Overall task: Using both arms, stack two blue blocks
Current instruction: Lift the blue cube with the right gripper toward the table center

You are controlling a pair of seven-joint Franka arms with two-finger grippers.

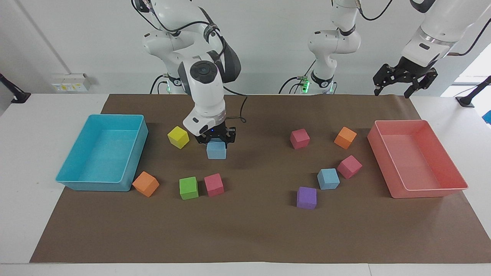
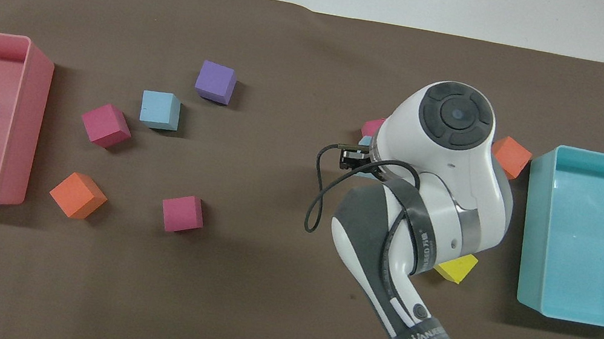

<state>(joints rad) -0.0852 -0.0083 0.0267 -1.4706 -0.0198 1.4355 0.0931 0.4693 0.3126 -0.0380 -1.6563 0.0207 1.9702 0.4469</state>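
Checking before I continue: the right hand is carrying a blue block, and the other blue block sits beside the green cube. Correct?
Not quite. The facing view shows the right hand holding a blue block, but the other blue block sits beside a pink cube, not the green cube.

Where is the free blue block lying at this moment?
The free blue block lies toward the left arm's end, between a pink cube and a purple cube.

one light blue foam cube (image 1: 216,150) is pinched at its top by the right gripper (image 1: 215,138), hanging level over the brown mat's middle; the other blue cube (image 1: 328,178) sits flat on the mat toward the left arm's end, close to a pink cube (image 1: 349,166)
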